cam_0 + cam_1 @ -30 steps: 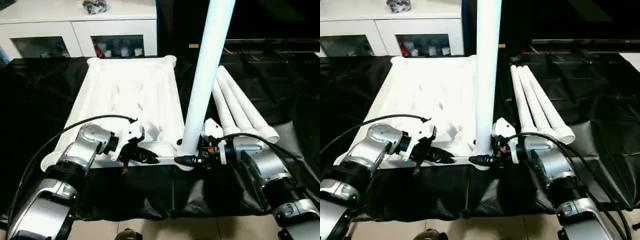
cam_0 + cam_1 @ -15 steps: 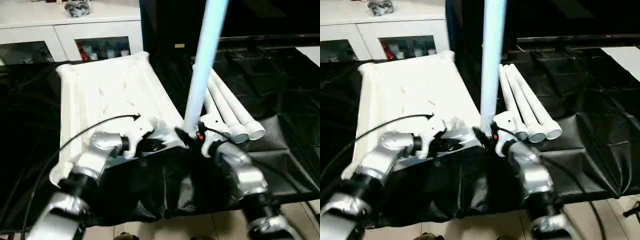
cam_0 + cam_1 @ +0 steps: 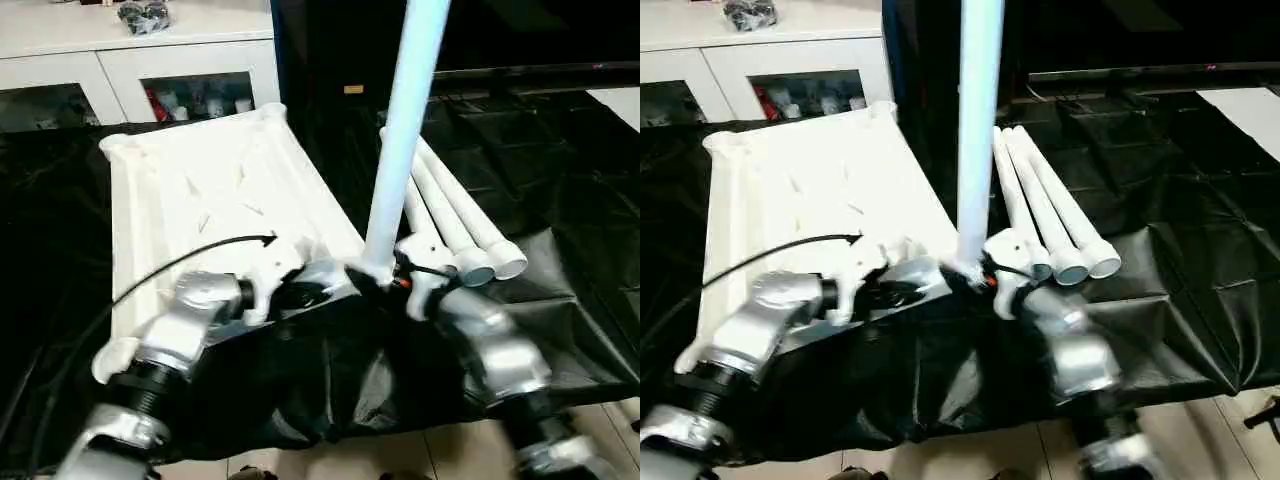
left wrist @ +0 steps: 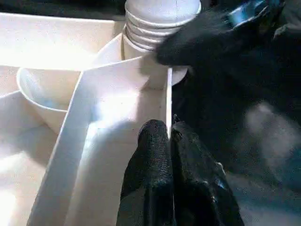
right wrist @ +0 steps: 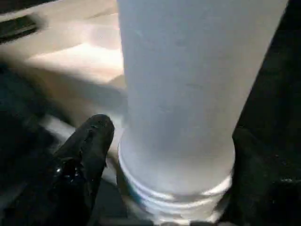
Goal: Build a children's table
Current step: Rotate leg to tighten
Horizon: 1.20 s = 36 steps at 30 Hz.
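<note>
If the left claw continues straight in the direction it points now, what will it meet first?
Probably the threaded base of the upright leg in the tabletop's corner socket. The left claw points along the tabletop's edge toward it; depth is unclear.

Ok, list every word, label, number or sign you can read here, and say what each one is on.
None can be read.
Small tan tag on the dark backdrop behind the work table: too small to read.
Items behind the cabinet's glass doors: blurred, nothing legible.
Tabletop and legs: plain white, no markings.
</note>
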### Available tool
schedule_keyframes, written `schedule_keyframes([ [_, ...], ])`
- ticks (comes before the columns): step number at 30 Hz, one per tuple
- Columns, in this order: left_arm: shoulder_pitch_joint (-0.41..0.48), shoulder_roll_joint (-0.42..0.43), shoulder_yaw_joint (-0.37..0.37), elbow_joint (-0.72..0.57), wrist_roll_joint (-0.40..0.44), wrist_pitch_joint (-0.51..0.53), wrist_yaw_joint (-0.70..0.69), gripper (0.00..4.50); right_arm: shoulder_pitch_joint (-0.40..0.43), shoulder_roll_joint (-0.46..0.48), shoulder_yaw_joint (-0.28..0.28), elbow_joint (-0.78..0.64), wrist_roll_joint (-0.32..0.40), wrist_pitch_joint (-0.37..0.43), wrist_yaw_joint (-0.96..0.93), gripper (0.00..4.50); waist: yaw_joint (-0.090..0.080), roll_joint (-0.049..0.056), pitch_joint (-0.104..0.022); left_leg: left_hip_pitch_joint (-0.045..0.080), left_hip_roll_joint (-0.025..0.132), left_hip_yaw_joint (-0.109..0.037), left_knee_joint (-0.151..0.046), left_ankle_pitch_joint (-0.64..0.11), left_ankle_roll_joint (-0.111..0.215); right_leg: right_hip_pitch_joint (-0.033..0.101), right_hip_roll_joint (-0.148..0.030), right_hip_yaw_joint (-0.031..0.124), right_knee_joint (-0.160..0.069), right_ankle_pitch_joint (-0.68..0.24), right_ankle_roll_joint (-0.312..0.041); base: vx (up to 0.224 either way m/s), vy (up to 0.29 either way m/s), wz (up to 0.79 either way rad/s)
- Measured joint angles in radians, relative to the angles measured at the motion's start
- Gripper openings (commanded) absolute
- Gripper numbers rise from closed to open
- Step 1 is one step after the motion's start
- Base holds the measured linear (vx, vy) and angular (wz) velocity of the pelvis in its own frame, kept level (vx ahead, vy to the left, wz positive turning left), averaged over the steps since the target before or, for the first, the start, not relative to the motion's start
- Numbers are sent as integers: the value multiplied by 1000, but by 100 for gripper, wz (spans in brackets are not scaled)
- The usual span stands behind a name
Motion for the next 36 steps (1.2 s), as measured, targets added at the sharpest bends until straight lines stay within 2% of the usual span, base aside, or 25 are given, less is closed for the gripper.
schedule_keyframes([
  [2, -8, 13, -4, 15, -3, -8, -49, 0, -3, -18, 6, 2, 12, -2, 63, 378, 8, 0, 0, 0, 0, 0, 1, 0, 0, 0, 0, 0, 1, 0, 0, 0, 0, 0],
  [5, -51, 48, -36, 70, -9, -37, -161, 0, -48, -71, 50, 29, 28, 5, 214, 378, 22, -1, 1, -2, 0, 0, 4, 0, 0, 0, 0, 0, 1, 0, -1, 0, 0, 0],
  [8, -74, 62, -44, 100, -12, -56, -204, 0, -68, -85, 65, 35, 32, 4, 285, 378, 38, -3, 1, -2, 0, 0, 6, 0, 0, 1, -1, 1, 2, 1, -1, 0, 0, 0],
  [9, -83, 67, -48, 118, -12, -69, -218, 0, -75, -91, 73, 45, 32, 4, 307, 353, 43, -4, 1, -2, 0, 0, 6, 0, 0, 1, -1, 1, 3, 1, -1, 0, 0, 0],
  [11, -103, 69, -56, 161, -11, -88, -239, 0, -90, -101, 87, 70, 30, -8, 337, 353, 50, -5, 1, -3, 1, 0, 8, 0, 0, 1, -1, 0, 4, 1, -1, 0, 0, 0],
  [14, -131, 69, -61, 212, -6, -116, -272, 0, -108, -112, 105, 90, 20, -19, 380, 318, 56, -7, 1, -3, 1, 1, 8, 0, 0, 1, -1, 1, 5, 1, -1, 0, 0, 0],
  [17, -153, 71, -71, 255, -1, -143, -298, 0, -114, -112, 108, 109, 20, -34, 398, 310, 62, -9, 1, -3, 1, 1, 8, 0, 0, 1, -1, 1, 5, 1, -1, 0, 0, 0],
  [18, -158, 73, -76, 262, -1, -151, -302, 0, -114, -110, 110, 111, 20, -36, 401, 285, 63, -9, 1, -3, 1, 1, 8, 0, 0, 1, -1, 1, 5, 1, -1, 0, 0, 0],
  [25, -182, 73, -77, 314, 0, -174, -326, 0, -113, -92, 108, 115, 23, -35, 402, 270, 66, -9, 1, -3, 1, 1, 8, 0, 0, 1, -1, 1, 6, 1, -1, 0, 0, 0],
  [29, -182, 60, -57, 315, 1, -153, -248, 0, -94, -42, 62, 117, 22, -20, 276, 270, 63, -10, 1, -3, 1, 1, 8, 0, 0, 1, -1, 1, 8, 1, -1, 0, 0, 0],
  [32, -179, 32, -38, 307, 3, -119, -147, 0, -84, 10, 19, 124, 11, -7, 99, 269, 48, -10, 1, -2, 1, 1, 9, 0, 0, 1, -1, 1, 8, 1, -1, 0, 0, 0],
  [36, -134, -29, -11, 217, 12, -47, 14, 0, -69, 75, -31, 110, -27, 4, -135, 269, 27, -10, 1, 0, 1, 0, 8, 0, 0, 0, -1, 2, 9, 0, -1, 0, 0, 0],
])
